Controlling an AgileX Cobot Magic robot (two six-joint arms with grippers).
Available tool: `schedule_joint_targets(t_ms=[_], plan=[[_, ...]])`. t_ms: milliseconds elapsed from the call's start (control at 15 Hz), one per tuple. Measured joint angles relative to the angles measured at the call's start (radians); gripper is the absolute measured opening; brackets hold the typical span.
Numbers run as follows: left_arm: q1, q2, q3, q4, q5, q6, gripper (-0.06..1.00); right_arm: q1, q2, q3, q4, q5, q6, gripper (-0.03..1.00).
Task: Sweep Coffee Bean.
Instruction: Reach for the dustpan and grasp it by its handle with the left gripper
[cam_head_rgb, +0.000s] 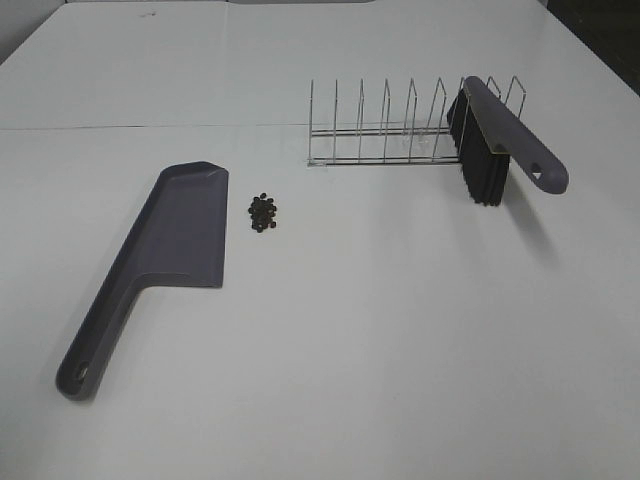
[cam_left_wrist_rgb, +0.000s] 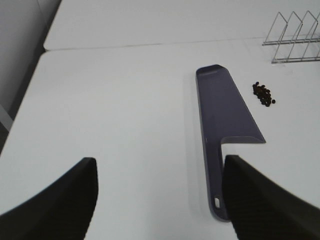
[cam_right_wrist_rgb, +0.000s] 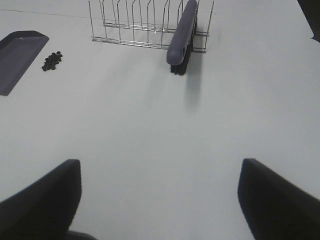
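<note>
A small heap of dark coffee beans (cam_head_rgb: 264, 212) (cam_left_wrist_rgb: 263, 94) (cam_right_wrist_rgb: 52, 60) lies on the white table just right of the grey-purple dustpan (cam_head_rgb: 165, 250) (cam_left_wrist_rgb: 223, 117) (cam_right_wrist_rgb: 17, 55), which lies flat with its handle toward the near left. The matching brush (cam_head_rgb: 500, 140) (cam_right_wrist_rgb: 182, 35) leans in the right end of a wire rack (cam_head_rgb: 390, 125), bristles down. Neither arm shows in the high view. My left gripper (cam_left_wrist_rgb: 159, 200) hangs open above the table near the dustpan handle. My right gripper (cam_right_wrist_rgb: 160, 200) is open over bare table, well short of the brush. Both hold nothing.
The wire rack (cam_right_wrist_rgb: 135, 22) (cam_left_wrist_rgb: 295, 37) stands at the back right of the table. A seam runs across the table behind the dustpan. The table's left edge (cam_left_wrist_rgb: 30, 95) drops off to a dark floor.
</note>
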Motion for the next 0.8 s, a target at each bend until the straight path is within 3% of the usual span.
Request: schedule_joint_targets(t_ms=[467, 800], plan=[[0.000, 0.692, -0.265, -0.172, -0.024, 0.032, 0.65, 0.000, 0.000, 0.000, 0.000, 0.000, 0.000, 0.73], [-0.035, 1.039, -0.400, -0.206, -0.012, 0.041, 0.67, 0.000, 0.000, 0.000, 0.000, 0.000, 0.000, 0.73]])
